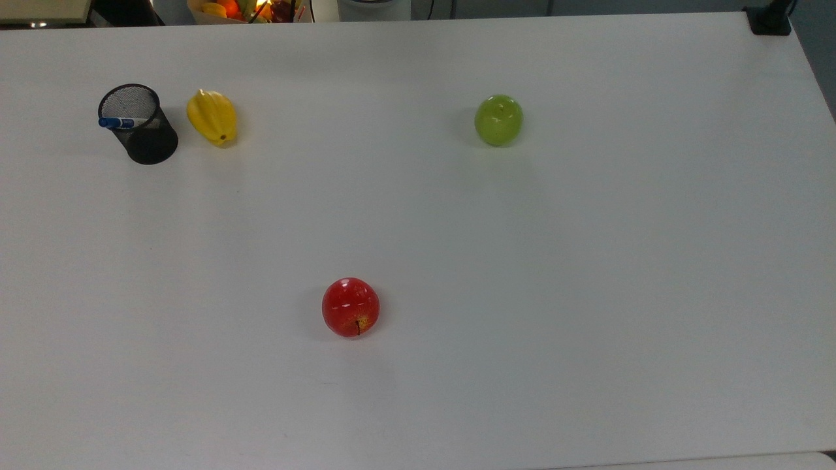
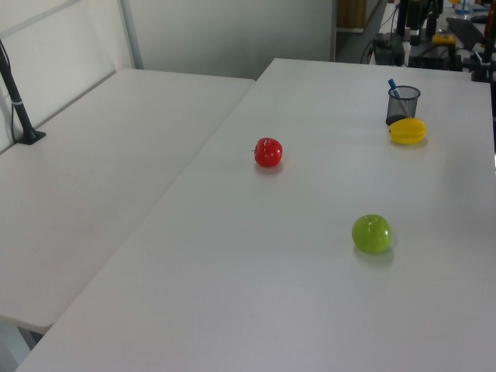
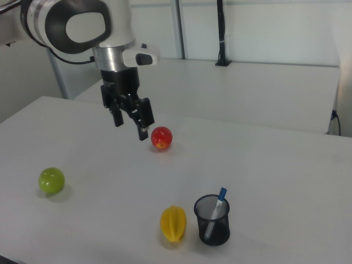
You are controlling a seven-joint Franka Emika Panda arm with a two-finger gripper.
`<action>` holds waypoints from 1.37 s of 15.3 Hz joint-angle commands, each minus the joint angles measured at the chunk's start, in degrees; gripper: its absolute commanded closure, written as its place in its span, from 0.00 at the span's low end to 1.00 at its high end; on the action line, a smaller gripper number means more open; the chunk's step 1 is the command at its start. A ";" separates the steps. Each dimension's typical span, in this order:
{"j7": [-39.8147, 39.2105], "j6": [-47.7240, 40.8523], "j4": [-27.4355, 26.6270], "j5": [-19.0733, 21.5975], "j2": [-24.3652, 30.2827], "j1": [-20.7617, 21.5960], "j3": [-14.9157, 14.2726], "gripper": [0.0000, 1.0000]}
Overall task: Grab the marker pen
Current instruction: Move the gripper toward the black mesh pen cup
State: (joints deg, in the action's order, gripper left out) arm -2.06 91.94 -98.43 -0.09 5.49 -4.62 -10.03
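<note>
A second white table (image 2: pixel 93 178) sits alongside the main white table (image 2: pixel 310 294), a black post (image 2: pixel 17 101) clamped at its far edge, pale wall panels (image 3: pixel 264 27) behind.

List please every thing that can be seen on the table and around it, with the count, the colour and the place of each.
marker pen: 1, white barrel with blue cap, standing tilted inside the mesh cup, cap end above the rim
mesh cup: 1, black, near the top view's upper left corner of the table
star fruit: 1, yellow, beside the cup on the top view's right, apart from it
green apple: 1, green, upper middle of the table in the top view
red apple: 1, red, lower middle of the table in the top view
table: 1, white, carrying all of these
second table: 1, white, on the left view's left
gripper: 1, black, open, hanging above the table in the right view, empty
</note>
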 commanded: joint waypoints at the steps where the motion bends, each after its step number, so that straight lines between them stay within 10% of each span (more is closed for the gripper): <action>1: -1.62 5.69 0.43 -0.08 -2.57 -2.93 -0.52 0.00; 7: -3.91 14.68 4.64 -0.08 -12.32 -5.48 -5.87 0.01; 21: -13.85 20.74 9.49 1.06 -25.00 -6.10 -8.60 0.12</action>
State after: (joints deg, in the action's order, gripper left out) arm -14.34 112.54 -90.16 -0.10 -18.89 -11.07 -17.88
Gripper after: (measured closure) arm 0.097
